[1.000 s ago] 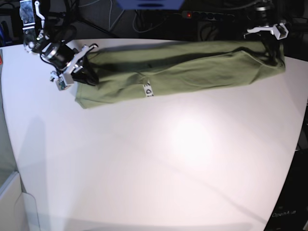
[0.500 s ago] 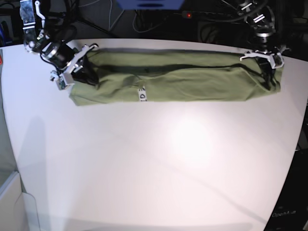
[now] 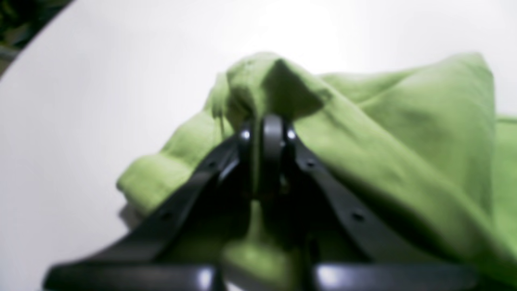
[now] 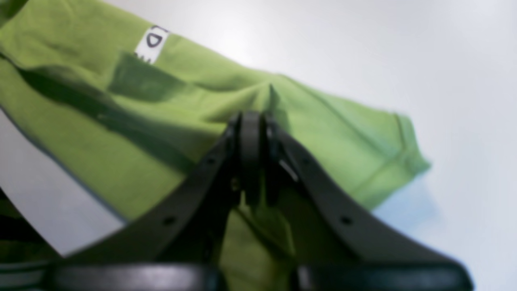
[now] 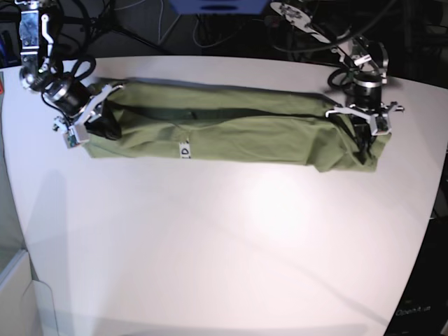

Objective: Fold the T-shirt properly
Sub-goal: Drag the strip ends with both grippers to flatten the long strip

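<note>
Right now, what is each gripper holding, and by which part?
Both hold the T-shirt: the left gripper pinches one end, the right gripper the other.

left gripper (image 3: 267, 133) jaws tight on bunched t-shirt (image 3: 404, 133) over table (image 3: 101, 81)

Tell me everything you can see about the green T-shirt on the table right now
The T-shirt is olive-green, soft matte cloth, folded into a long narrow band lying across the far part of the white table. A small white neck label with a dark mark shows on its near edge. The cloth is creased and bunched at both ends, where the left gripper and right gripper each pinch it shut. Between them it rests on the table.
</note>
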`<state>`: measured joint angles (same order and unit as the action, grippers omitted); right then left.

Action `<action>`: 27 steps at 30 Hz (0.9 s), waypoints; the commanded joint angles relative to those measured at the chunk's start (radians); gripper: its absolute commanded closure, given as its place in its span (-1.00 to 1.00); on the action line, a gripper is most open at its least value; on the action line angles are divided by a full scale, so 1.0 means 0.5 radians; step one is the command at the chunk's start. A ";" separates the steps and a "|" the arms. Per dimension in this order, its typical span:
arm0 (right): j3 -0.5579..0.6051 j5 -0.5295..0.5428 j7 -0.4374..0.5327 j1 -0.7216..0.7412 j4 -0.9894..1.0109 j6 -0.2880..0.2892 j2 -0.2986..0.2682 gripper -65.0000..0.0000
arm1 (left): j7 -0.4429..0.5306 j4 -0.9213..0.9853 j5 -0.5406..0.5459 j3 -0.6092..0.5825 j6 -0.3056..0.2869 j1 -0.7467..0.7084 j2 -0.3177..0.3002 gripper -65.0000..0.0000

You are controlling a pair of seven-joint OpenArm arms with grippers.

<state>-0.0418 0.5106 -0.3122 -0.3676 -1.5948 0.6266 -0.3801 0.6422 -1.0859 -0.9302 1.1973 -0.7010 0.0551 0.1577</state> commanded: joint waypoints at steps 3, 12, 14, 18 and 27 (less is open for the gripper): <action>-0.025 0.021 0.012 0.058 0.003 0.010 -0.030 0.99 | -0.049 -0.015 -0.025 0.001 0.006 -0.004 -0.001 0.93; -0.028 0.021 0.012 0.147 0.178 0.013 -0.064 0.99 | -0.046 -0.030 -0.013 0.004 0.006 -0.057 -0.001 0.93; -0.028 0.021 0.012 0.163 0.202 0.013 -0.073 0.99 | -0.046 -0.030 -0.013 0.004 0.006 -0.060 -0.001 0.93; -0.028 0.021 0.012 0.209 0.254 0.013 -0.107 0.99 | -0.046 -0.030 -0.013 0.007 0.006 -0.066 -0.001 0.94; -0.028 0.021 0.018 0.221 0.294 0.013 -0.107 0.99 | -0.046 -0.177 -0.007 0.007 0.006 -0.100 -0.001 0.94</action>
<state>-0.0463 0.5072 -0.3256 -0.2665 -1.4368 0.6292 -0.4152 0.6235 -1.1599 -0.9367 1.1999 -0.7040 0.0025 0.1635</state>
